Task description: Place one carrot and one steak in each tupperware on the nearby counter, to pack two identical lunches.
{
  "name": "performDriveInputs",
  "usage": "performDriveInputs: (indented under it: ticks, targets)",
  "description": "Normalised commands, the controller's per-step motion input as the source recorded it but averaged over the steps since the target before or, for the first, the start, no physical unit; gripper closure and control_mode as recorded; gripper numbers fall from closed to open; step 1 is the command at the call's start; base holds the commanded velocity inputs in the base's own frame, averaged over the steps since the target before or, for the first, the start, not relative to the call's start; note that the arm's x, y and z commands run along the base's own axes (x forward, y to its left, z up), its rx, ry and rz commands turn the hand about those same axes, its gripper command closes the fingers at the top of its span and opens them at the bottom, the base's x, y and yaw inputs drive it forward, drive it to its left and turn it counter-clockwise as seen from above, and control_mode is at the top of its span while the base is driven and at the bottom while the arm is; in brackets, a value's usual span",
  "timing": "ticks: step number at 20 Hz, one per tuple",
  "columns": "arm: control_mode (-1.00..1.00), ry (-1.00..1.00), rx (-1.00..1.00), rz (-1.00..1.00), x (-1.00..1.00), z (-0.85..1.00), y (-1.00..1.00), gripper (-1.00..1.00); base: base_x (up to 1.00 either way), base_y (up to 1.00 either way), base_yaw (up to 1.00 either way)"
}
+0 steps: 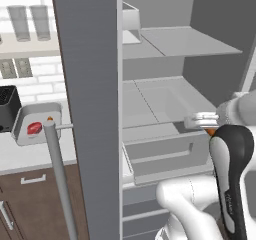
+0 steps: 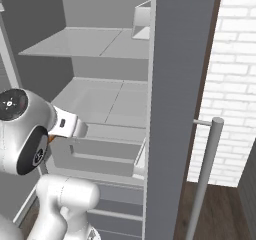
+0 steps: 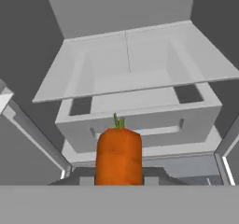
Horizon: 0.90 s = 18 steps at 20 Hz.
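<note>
An orange carrot (image 3: 118, 156) with a green stub stands between my fingertips, and my gripper (image 3: 119, 180) is shut on it in front of the open fridge. A sliver of that carrot (image 1: 211, 132) shows under my hand in the left base view, and as a small orange patch (image 2: 51, 138) in the right base view. One light-grey tupperware (image 1: 24, 115) lies on the pale counter (image 1: 30, 156) at the far left. It holds a red steak (image 1: 34, 128) and another carrot (image 1: 49, 118). The second tupperware and the second steak are out of view.
The grey fridge door (image 1: 90, 109) stands open between me and the counter, its bar handle (image 1: 60, 176) reaching down. Inside are glass shelves (image 3: 130, 64) and a grey drawer (image 3: 140, 118). A black toaster (image 1: 7, 106) sits left of the tray. A brick wall (image 2: 235, 84) is on the right.
</note>
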Motion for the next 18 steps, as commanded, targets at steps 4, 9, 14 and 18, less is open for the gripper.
performDriveInputs:
  ticks: [4, 9, 14, 18]
  targets:
    - [1.00, 0.00, 0.00, 0.00, 0.00, 0.00, 0.00, 1.00, -1.00, 0.06, 0.01]
    - [1.00, 0.00, 0.00, 0.00, 0.00, 0.00, 0.00, 1.00, -1.00, 0.10, 0.01]
    - [1.00, 0.00, 0.00, 0.00, 0.00, 0.00, 0.00, 1.00, -1.00, 0.17, 0.24]
    - [1.00, 0.00, 0.00, 0.00, 0.00, 0.00, 0.00, 1.00, -0.92, 0.25, 0.51]
